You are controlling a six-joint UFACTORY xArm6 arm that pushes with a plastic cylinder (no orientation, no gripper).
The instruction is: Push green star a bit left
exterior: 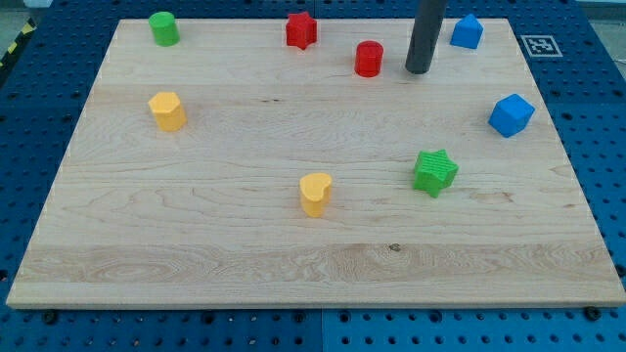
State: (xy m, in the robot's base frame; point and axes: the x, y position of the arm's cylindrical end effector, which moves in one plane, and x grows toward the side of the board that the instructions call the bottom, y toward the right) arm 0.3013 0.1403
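Note:
The green star [434, 172] lies on the wooden board [225, 244] at the view's right of centre, about halfway down. My tip [418, 70] rests on the board near the view's top, well above the star and slightly to its left. It stands between the red cylinder [369, 59] on its left and the small blue block [467, 32] on its upper right. It touches no block.
A blue cube [512, 114] sits at the view's right edge. A yellow heart [315, 194] lies left of the star. A red star [301, 30], a green cylinder [163, 28] and another yellow block [167, 110] lie further left.

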